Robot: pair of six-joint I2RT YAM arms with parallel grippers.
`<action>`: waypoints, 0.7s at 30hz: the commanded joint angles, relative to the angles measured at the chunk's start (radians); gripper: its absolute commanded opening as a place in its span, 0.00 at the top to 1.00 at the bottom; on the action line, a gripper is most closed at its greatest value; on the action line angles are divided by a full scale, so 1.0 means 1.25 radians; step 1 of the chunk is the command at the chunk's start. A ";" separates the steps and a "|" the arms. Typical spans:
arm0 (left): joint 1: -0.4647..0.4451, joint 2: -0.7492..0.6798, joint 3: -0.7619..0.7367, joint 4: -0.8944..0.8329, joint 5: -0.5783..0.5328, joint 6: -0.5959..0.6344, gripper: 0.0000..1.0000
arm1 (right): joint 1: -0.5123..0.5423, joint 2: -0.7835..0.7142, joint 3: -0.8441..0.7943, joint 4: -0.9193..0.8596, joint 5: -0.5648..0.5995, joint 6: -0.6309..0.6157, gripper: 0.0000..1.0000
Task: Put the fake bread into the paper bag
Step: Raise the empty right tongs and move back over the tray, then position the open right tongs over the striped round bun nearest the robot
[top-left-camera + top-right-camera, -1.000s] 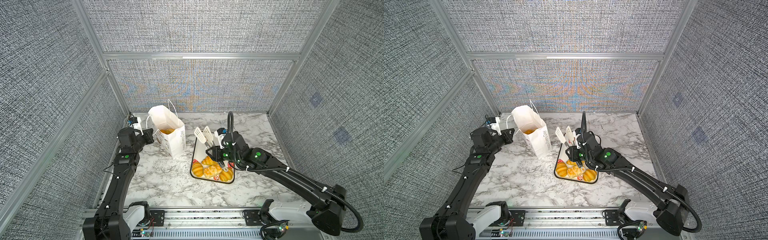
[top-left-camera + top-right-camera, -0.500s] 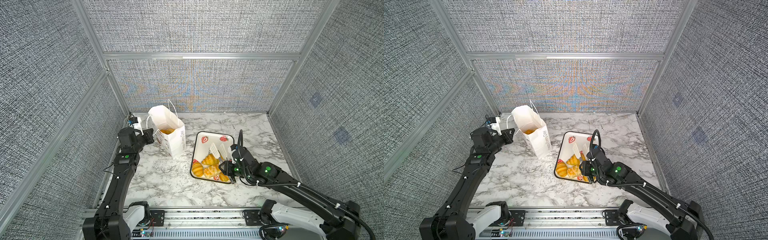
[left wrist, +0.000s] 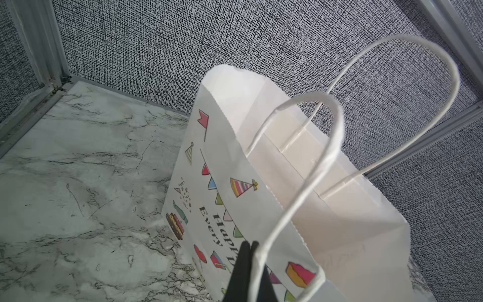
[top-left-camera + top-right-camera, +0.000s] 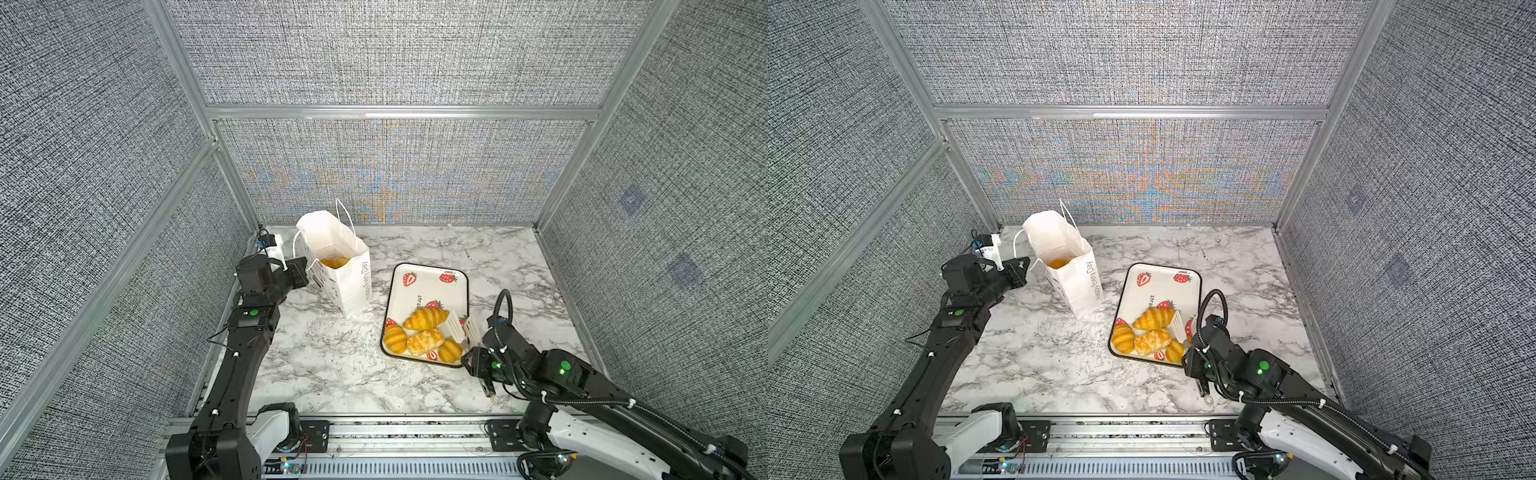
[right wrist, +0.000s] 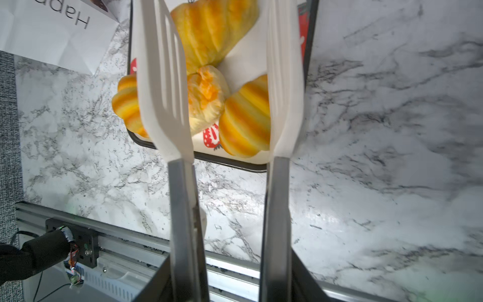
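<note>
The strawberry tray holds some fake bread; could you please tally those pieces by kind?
Croissant: 1
Striped oval rolls: 2
Flaky pastry: 1
Total on the tray: 4

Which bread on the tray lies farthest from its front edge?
The big croissant, alone near the tray's middle; the other three line up along the near edge.

TEXT | paper bag (image 3: pixel 217 167): "Happ", "Every", "Day" | strawberry tray (image 4: pixel 436 291): "stra", rest hidden
</note>
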 commanded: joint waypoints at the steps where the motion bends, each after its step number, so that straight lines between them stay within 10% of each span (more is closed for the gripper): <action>1: 0.000 0.001 -0.002 0.013 0.011 0.006 1.00 | 0.016 -0.007 -0.008 -0.041 0.019 0.064 0.52; 21: 0.001 0.004 -0.004 0.016 0.014 0.003 1.00 | 0.082 0.006 -0.037 -0.027 -0.005 0.120 0.51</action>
